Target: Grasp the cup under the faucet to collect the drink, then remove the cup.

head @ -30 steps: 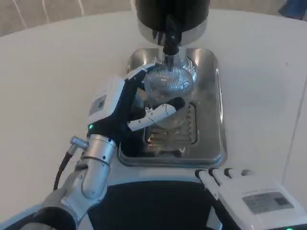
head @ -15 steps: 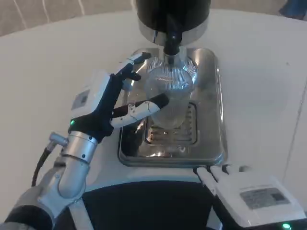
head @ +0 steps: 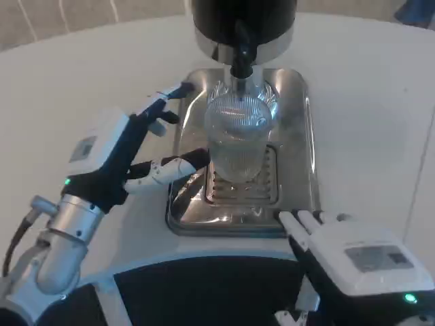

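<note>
A clear ribbed cup [head: 236, 139] stands upright on the steel drip tray [head: 304, 156], right under the black faucet [head: 242, 49] of the dispenser. My left hand [head: 126, 153] is to the left of the cup, fingers spread apart, clear of the cup and holding nothing. Its fingertips [head: 192, 159] reach over the tray's left rim. My right hand [head: 353, 255] hovers at the front right, near the tray's front corner, back up, nothing in it that I can see.
The black and chrome dispenser body [head: 245, 20] rises at the back of the tray. White tabletop [head: 81, 81] lies open to the left and to the right. The table's dark front edge [head: 204, 285] runs below the tray.
My left hand has let go of the cup and drawn back to the left, fingers spreading. The cup stays under the faucet. The right hand has barely moved.
</note>
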You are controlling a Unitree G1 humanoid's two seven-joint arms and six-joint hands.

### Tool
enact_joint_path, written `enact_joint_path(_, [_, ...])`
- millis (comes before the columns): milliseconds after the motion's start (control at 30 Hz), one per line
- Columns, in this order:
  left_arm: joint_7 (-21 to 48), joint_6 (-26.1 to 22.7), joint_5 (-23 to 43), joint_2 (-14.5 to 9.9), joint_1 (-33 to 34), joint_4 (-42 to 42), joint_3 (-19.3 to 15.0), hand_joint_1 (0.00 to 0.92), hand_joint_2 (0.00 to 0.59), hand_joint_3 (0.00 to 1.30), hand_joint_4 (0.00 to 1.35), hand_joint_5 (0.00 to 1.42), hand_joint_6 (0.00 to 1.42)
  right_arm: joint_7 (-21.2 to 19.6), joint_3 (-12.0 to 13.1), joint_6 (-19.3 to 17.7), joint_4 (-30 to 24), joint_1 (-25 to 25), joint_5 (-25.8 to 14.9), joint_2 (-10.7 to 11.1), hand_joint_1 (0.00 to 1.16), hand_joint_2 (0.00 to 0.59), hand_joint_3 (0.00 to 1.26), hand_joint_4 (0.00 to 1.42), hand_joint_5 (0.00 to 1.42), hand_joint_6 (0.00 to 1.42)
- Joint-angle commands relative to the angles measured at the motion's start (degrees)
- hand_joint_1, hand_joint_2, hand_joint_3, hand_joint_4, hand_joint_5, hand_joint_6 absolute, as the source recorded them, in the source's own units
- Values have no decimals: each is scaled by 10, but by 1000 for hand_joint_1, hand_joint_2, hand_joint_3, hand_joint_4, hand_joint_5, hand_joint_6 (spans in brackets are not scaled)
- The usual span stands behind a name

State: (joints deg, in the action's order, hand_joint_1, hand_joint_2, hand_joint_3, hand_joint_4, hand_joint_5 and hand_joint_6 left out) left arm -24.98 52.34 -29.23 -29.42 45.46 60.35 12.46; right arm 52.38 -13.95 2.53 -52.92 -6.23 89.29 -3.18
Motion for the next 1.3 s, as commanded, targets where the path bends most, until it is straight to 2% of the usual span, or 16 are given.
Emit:
enact_joint_path(33, [15,11,3,-28,-37,-31,-9,64,68,226,192,397,516,-33,28,16,6,22,-35,-9,560,436,0,0,0,0])
enact_joint_path(167, [29,9,5,-41,-57,-53,-15,68,74,216,178,370,492,-49,50,27,3,33,-66,-5,544,449,5,0,0,0])
enact_joint_path(400, [76,16,4,-79,-111,-113,-27,50,74,192,158,277,391,-70,97,68,-16,55,-145,-13,474,471,5,0,0,0])
enact_joint_path(533, [85,4,-1,-96,-151,-161,-39,50,75,182,150,261,383,-87,127,113,-12,73,-217,-21,442,481,0,0,0,0])
enact_joint_path(700, [91,-9,-4,-107,-187,-203,-53,50,75,179,135,250,372,-105,134,139,-13,86,-265,-9,434,480,0,0,0,0])
enact_joint_path(800, [89,-22,-17,-114,-211,-234,-59,50,75,177,122,235,352,-112,135,157,-10,95,-288,-10,430,478,0,0,0,1])
enact_joint_path(900, [86,-39,-32,-120,-233,-263,-62,64,83,133,69,190,305,-116,148,196,2,118,-342,-17,419,471,0,0,0,12])
enact_joint_path(1167, [95,-64,-53,-128,-273,-310,-66,72,95,79,19,115,239,-132,189,277,21,210,-456,21,394,479,0,0,0,16])
enact_joint_path(1300, [104,-67,-52,-130,-290,-328,-68,72,92,78,14,112,236,-145,196,316,44,266,-497,43,389,479,0,0,0,16])
